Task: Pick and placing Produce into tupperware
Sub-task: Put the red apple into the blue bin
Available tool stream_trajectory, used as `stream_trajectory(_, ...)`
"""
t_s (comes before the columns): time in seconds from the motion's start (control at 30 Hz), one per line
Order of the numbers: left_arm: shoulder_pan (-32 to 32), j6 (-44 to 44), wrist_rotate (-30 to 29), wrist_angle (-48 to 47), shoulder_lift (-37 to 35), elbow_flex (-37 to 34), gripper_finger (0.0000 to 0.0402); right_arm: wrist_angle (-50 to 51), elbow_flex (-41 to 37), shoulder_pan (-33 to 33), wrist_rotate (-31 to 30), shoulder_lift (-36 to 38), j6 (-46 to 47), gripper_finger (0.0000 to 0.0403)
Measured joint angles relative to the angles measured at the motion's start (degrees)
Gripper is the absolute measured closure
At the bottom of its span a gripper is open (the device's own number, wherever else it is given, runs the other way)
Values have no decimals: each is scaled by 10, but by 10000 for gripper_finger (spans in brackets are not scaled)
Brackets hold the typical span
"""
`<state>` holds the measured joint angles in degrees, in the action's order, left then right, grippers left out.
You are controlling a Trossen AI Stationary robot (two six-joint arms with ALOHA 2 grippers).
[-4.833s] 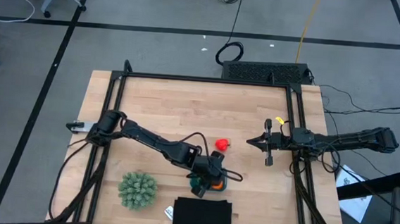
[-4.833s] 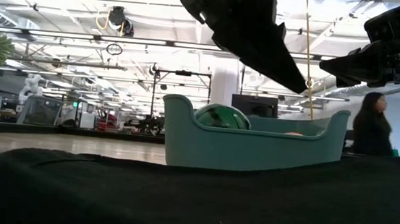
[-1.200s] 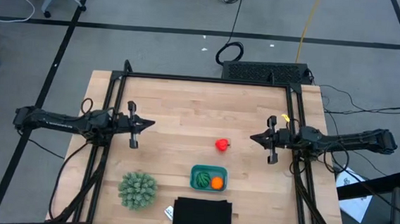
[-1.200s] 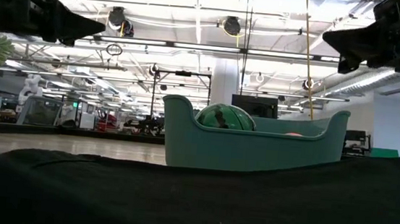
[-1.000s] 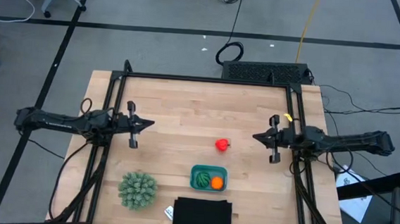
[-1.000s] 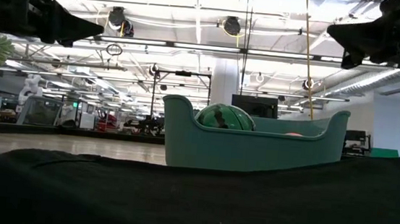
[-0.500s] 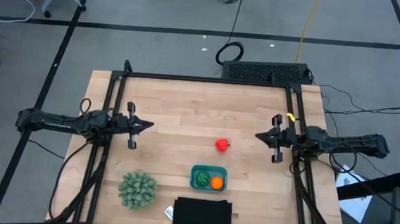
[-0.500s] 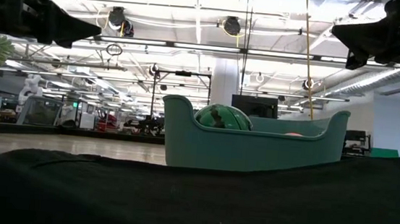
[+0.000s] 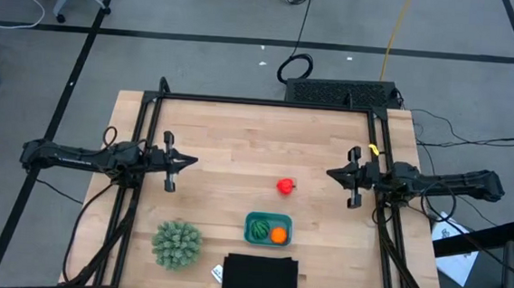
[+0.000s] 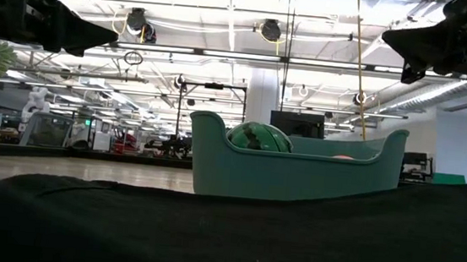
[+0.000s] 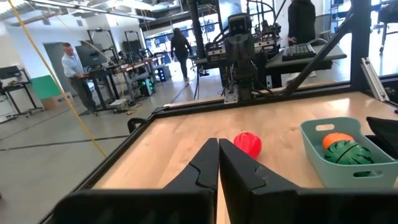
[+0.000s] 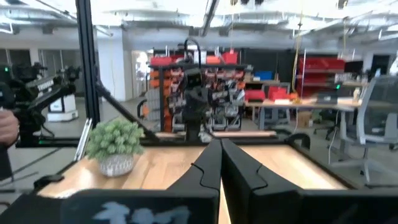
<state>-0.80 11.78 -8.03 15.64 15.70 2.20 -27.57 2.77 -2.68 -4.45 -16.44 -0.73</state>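
Now withdrawn, the closed, empty left gripper (image 9: 190, 160) is parked well apart from the shallow teal plastic tupperware (image 9: 268, 228), the small red toy fruit (image 9: 285, 186) left behind the tupperware unplaced.

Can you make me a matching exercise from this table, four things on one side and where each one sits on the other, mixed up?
Things:
1. red fruit
2. orange ball
3. plant
4. left gripper

Places:
A. inside the tupperware
B. shut, at the table's left edge
C. loose on the wood, outside the tupperware
D. front left corner of the table

Pairs: 1-C, 2-A, 3-D, 4-B
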Motion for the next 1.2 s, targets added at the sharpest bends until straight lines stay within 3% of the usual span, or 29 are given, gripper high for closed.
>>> stream_trajectory(0.23,0,5,0,0,0,0,400,-22,34,15,-2,-84,12,403)
stream_trajectory(0.77,0,13,0,0,0,0,369,17,201,89,19,-335,59,403)
stream_trajectory(0.93,0,16,0,0,0,0,369,69,274,113,61,-404,61,403)
stream_trajectory(1.07,0,15,0,0,0,0,369,70,308,121,66,-448,60,403)
stream_trajectory(1.2,0,15,0,-1,0,0,369,71,335,133,111,-483,64,403)
